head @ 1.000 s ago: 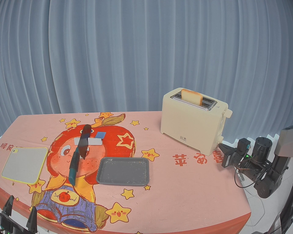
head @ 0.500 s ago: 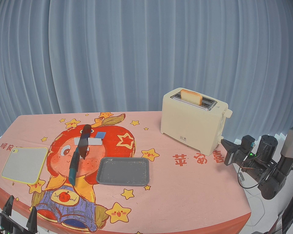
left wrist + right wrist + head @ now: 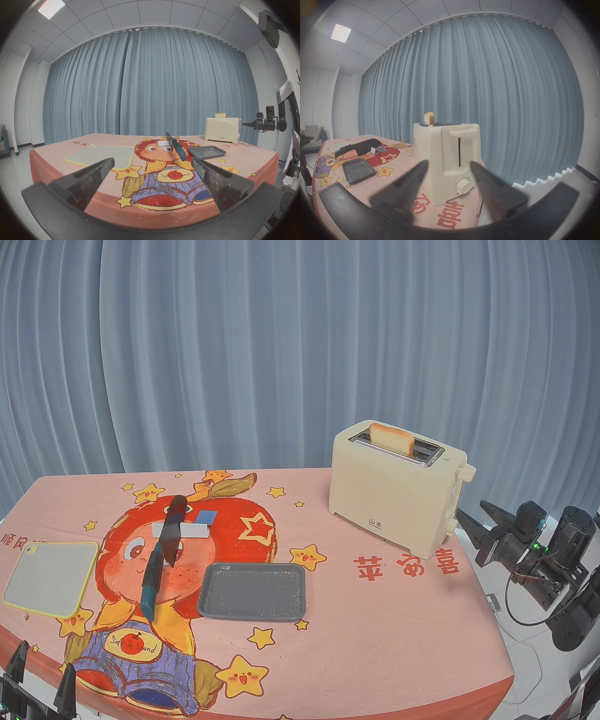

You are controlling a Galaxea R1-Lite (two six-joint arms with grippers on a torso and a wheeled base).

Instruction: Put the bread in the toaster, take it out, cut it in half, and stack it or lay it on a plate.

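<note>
Head view: golden toasted bread slice [image 3: 392, 438] stands upright, half-proud of the cream two-slot toaster [image 3: 394, 502]. Right end effector [image 3: 470, 509] spread wide, empty, near the lever end. We judge the slice light, crisp, perhaps crumbly (texture too small to read); pinch its exposed top gently.

The right pincer [image 3: 472, 512] has drawn back from the toaster [image 3: 390, 496], jaws now spread.

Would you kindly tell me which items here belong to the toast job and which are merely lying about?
Job: bread, toaster, knife, cutting board, grey tray serving as the plate.
Lying about: white block under the knife blade, blue piece beside it.
</note>
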